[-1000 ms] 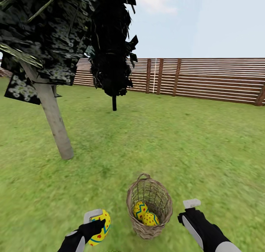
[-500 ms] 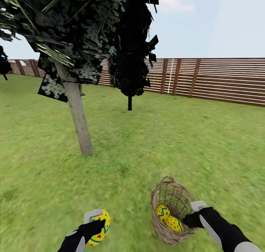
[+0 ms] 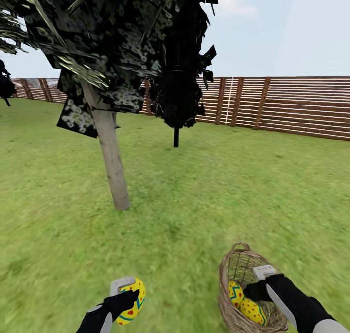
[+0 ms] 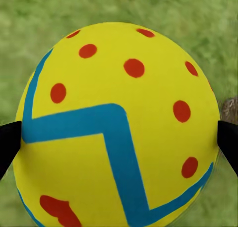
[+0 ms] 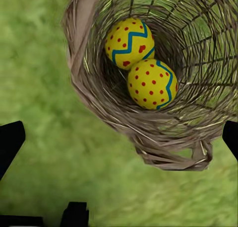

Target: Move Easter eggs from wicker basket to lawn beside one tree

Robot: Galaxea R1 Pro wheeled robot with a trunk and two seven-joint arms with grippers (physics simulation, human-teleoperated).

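My left gripper (image 3: 127,294) is shut on one yellow Easter egg (image 3: 132,300) with red spots and a blue zigzag, held low over the lawn (image 3: 194,211). That egg (image 4: 119,88) sits between the left gripper's fingertips (image 4: 7,142). The wicker basket (image 3: 228,304) stands on the grass at the lower right with two more eggs (image 3: 236,294) inside. My right gripper (image 3: 260,282) hangs open over the basket's near rim. From the right wrist, both eggs (image 5: 130,42) (image 5: 150,84) lie side by side at the basket's (image 5: 89,78) bottom.
A leaning pale-trunk tree (image 3: 112,163) rises from the grass ahead on the left. Farther back stands an all-black tree (image 3: 176,137). A brown slat fence (image 3: 291,104) closes the garden behind them. Open grass lies between me and the pale trunk.
The whole view has swung left, so the trees and the basket shifted right in the picture. The right gripper, beside the basket before, now hangs over its rim. The left gripper keeps its egg.
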